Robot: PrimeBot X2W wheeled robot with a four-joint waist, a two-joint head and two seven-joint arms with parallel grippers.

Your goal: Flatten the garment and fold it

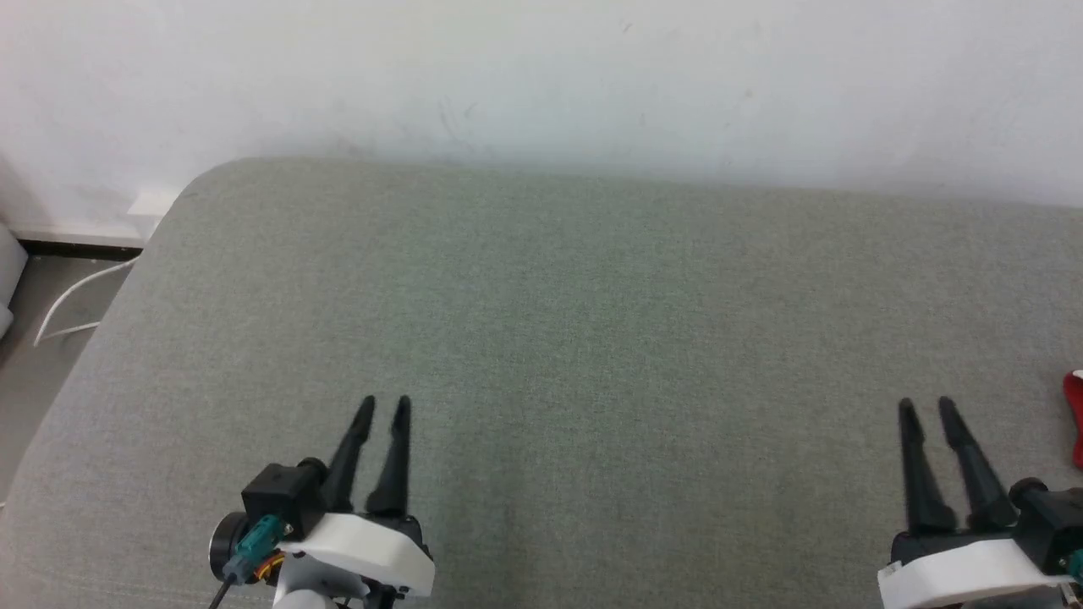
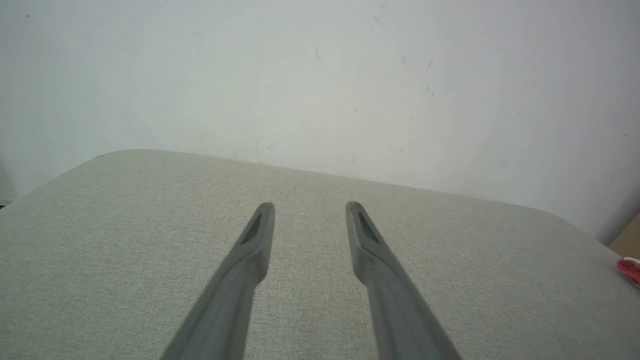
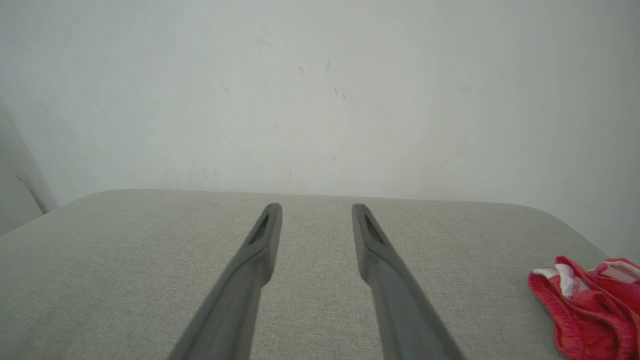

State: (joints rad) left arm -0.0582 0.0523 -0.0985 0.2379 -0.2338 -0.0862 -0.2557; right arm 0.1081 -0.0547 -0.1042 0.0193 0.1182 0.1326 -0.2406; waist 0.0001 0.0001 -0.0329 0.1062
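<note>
Two dark-fingered grippers sit closest, both well above the near part of the grey cushion (image 1: 541, 338). Toward the cushion's left end is the left gripper (image 1: 385, 404), its fingers parted with a clear gap between them and nothing in that gap; its own wrist view shows the same, with the left gripper (image 2: 310, 207) pointing across bare grey cloth toward the cushion's far edge. Toward the cushion's right end is the right gripper (image 1: 925, 406), its fingers likewise spread apart and gripping nothing, as the right wrist view confirms for the right gripper (image 3: 317, 207). At the cushion's right end, beyond the right gripper and apart from it, lies the garment (image 1: 1074, 419), a crumpled heap of red cloth with white trim (image 3: 590, 310); a sliver of it shows at the same end in the left wrist view (image 2: 629, 267). Behind the cushion's far edge rises a white wall (image 1: 541, 76). Off the cushion's left end, a white cable (image 1: 76, 296) trails over the floor (image 1: 34, 397).
</note>
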